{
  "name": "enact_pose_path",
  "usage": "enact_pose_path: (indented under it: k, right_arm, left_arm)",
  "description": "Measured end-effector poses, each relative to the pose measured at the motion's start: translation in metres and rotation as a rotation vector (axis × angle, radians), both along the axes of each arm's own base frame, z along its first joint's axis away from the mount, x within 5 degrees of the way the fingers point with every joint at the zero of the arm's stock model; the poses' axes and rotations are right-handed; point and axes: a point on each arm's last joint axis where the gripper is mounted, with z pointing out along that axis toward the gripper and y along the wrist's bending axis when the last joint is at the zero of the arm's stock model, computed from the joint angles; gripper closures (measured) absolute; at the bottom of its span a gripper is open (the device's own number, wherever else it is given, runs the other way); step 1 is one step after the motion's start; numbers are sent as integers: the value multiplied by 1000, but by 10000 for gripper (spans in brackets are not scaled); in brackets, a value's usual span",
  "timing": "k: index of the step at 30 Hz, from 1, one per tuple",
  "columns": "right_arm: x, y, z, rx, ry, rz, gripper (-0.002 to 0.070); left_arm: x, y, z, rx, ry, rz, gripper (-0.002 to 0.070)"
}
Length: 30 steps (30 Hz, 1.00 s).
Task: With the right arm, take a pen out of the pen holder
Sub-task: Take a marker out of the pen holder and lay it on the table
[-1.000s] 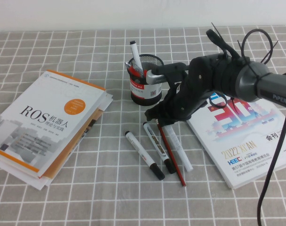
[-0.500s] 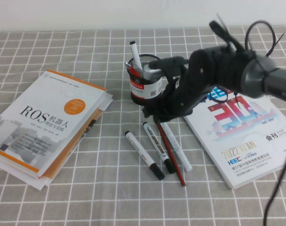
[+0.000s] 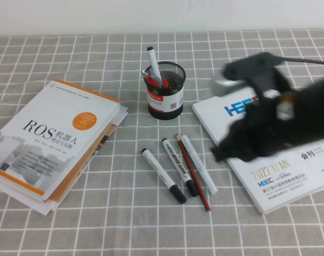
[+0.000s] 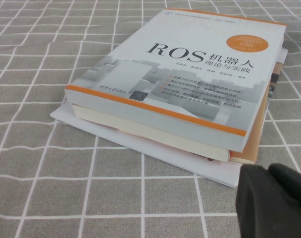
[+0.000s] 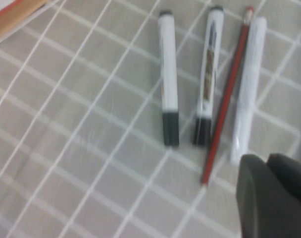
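Black right gripper [image 5: 267,161], pressed together and empty, has swung from pen holder [image 3: 164,90] to over magazine [image 3: 282,184]; white pen [image 3: 199,164] lies on cloth [image 3: 124,213] beside pencil [image 3: 193,172], so extraction looks done; left gripper [image 4: 269,173], closed, beside books [image 4: 180,89].

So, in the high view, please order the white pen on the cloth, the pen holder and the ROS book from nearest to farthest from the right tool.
1. White pen, on the cloth just left of the right tool, which is shut.
2. Pen holder, further back, at the centre.
3. ROS book, far left, where the left tool is parked.
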Motion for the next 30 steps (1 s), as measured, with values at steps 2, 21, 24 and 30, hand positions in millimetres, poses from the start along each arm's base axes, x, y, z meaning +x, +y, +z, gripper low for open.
enact_pose_path:
  k: [2, 21, 24, 30]
  right_arm:
    - [-19, -14, 5, 1, -1, 3, 687]
    - [-98, -73, 15, -94, 93, 48, 688]
    - [-92, -74, 3, -107, 16, 46, 688]
    - [-85, -97, -26, 16, -212, -94, 688]
  left_arm:
    - [0, 0, 0, 0, 0, 0, 678]
    - [0, 0, 0, 0, 0, 0, 678]
    - [0, 0, 0, 0, 0, 0, 678]
    - [0, 0, 0, 0, 0, 0, 678]
